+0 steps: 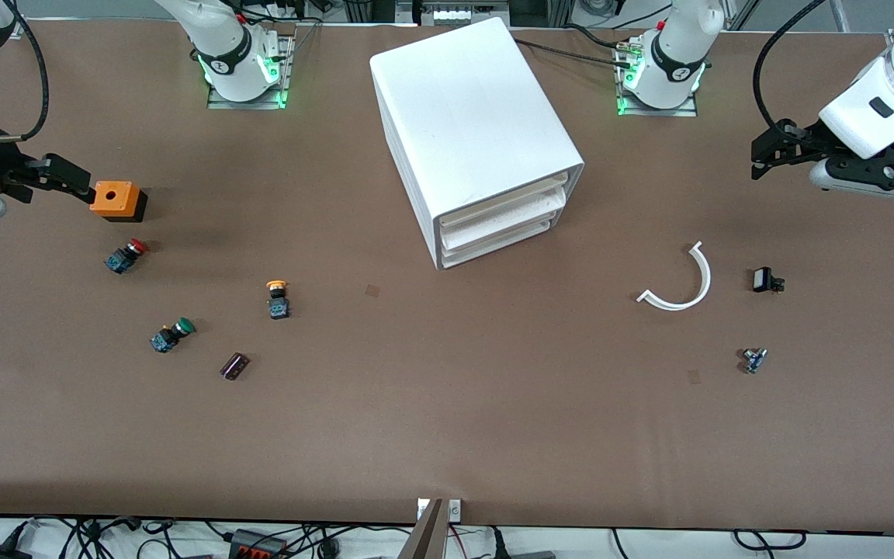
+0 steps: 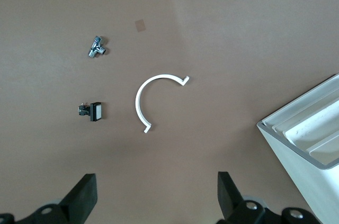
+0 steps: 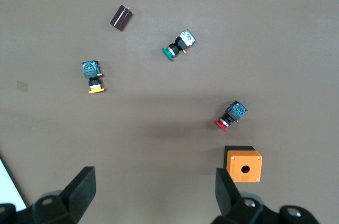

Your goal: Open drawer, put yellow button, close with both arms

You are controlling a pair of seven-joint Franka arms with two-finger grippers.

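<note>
Currently: drawer point(image 1: 503, 208) shut, front facing camera; left end effector point(image 1: 761, 159) nearer, wide, empty. Yellow button point(image 1: 277, 298) toward right end effector point(image 1: 67, 182), likewise wide, empty.

The brown bench point(image 1: 447, 435) is loaded with a white cabinet point(image 1: 470, 124), an orange box point(image 1: 115, 199), three push-buttons, the yellow button point(image 1: 278, 299) among them, and a white curved strip point(image 1: 684, 283).

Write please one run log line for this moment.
drawer: closed | yellow button: on table, untouched | left end effector: open, waiting | right end effector: open, beside orange box
</note>
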